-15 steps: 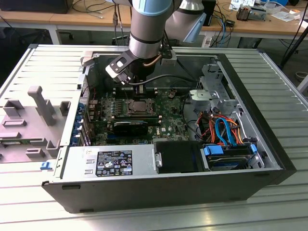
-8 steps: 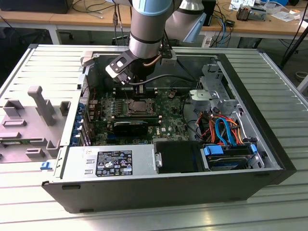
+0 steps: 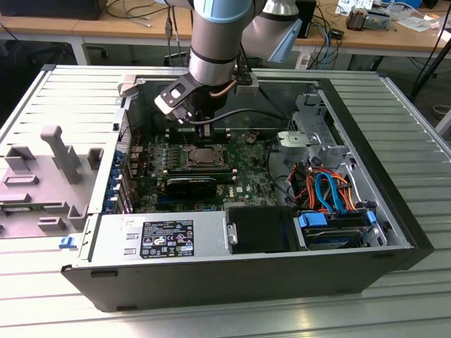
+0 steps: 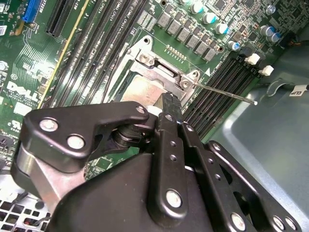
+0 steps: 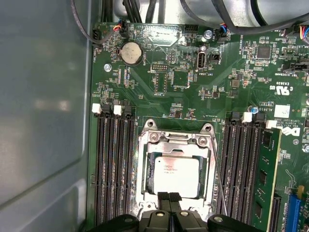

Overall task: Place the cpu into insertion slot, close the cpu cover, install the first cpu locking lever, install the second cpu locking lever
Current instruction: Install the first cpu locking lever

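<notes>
Closest to the wrist cameras we see the jaws pressed together, their two black fingertips point(image 5: 164, 197) side by side with nothing between them, poised at the edge of the cpu cover point(image 5: 176, 146); we cannot tell whether they touch it. The cover lies flat over the insertion slot point(image 5: 141, 174), and through its square cut-out we see the cpu point(image 5: 176, 176) seated in the slot, its dull silver top facing up. Just beside the slot, a thin metal lever point(image 4: 225, 93) juts at an angle across the long black memory slots point(image 5: 113, 164). Past the socket, the green motherboard point(image 5: 183, 87) carries a round coin battery point(image 5: 129, 53). In the exterior view, the silver power supply box point(image 3: 116, 239) sits against the nearest wall of the open computer case point(image 3: 211, 282), and behind it the arm point(image 3: 215, 42) reaches down over the board. The case rests on a slatted metal desk point(image 3: 402, 120), with a grey moulded fixture point(image 3: 60, 151) lying right beside the case at the exterior view's left
</notes>
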{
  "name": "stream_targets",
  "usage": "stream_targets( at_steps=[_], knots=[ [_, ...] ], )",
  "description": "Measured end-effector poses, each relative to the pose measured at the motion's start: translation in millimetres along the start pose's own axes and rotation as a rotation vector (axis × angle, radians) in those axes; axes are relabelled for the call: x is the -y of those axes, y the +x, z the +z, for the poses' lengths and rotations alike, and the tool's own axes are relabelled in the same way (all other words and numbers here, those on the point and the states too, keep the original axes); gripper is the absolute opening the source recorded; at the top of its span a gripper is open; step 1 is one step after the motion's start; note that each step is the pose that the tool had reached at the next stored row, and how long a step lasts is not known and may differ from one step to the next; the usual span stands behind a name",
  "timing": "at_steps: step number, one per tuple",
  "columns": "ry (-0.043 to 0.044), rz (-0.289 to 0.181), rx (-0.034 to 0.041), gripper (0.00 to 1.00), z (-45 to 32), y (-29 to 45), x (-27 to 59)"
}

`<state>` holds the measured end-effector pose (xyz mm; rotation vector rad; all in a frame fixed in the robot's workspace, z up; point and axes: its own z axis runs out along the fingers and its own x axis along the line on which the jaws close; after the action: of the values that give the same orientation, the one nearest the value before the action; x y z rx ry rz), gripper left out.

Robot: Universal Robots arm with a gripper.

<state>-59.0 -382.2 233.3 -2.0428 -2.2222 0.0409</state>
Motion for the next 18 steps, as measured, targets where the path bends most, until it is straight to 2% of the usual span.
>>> stream_targets(
  at_steps=[18],
  knots=[
    [0.0067,-0.092,0.0095,0.11,0.0,0.0,0.0]
  ],
)
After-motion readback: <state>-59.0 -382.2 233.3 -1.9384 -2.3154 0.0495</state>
